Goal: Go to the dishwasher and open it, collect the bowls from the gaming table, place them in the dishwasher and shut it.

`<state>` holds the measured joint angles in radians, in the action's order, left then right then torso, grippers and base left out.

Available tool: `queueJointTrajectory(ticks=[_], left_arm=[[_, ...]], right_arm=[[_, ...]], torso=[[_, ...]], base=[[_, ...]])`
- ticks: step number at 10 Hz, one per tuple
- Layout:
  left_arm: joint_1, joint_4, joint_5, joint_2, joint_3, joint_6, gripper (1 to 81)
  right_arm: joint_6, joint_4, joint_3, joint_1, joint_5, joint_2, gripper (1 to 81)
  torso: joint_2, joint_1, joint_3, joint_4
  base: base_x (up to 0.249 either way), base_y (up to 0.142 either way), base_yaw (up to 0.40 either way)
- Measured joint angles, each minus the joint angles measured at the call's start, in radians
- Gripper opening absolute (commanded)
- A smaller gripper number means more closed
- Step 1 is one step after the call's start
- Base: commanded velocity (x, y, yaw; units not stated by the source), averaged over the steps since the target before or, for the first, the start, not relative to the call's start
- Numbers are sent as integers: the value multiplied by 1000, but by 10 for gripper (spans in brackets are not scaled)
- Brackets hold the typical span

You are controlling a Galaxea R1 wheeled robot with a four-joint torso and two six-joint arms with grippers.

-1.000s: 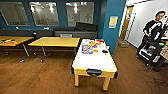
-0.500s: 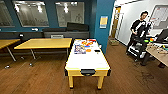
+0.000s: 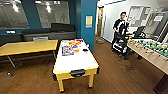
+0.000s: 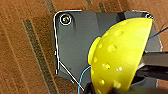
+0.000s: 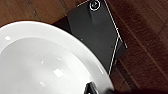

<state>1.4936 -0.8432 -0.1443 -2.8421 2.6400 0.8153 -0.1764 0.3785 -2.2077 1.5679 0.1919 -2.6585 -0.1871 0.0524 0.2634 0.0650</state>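
Two wrist views show bowls: yellow bowl (image 4: 120,55), white bowl (image 5: 45,62).

Glossy white gaming table (image 3: 75,61); wood-look floor (image 3: 117,77)

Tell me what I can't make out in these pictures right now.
- Head view: the small things on the gaming table's far end blur together; bowls cannot be told from boxes.
- Left wrist view: the yellow bowl is cut off by the frame edge.
- Right wrist view: the white bowl runs off the edge.
- Dishwasher: not seen here.
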Motion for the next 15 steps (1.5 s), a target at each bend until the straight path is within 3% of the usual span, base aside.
queueJointTrajectory(ticks=[10, 13, 15], left_arm=[[2, 0, 2, -9, 1, -3, 10], [6, 0, 3, -8, 1, -3, 10], [11, 0, 3, -8, 1, -3, 10]], right_arm=[[0, 0, -71, 3, -4, -44, 10], [0, 0, -71, 9, -6, -48, 10], [0, 0, -71, 16, -9, -48, 10]], torso=[[0, 0, -3, 0], [0, 0, -69, 0], [-1, -1, -84, 0]], base=[[0, 0, -400], [0, 0, -400], [0, 0, -400]])
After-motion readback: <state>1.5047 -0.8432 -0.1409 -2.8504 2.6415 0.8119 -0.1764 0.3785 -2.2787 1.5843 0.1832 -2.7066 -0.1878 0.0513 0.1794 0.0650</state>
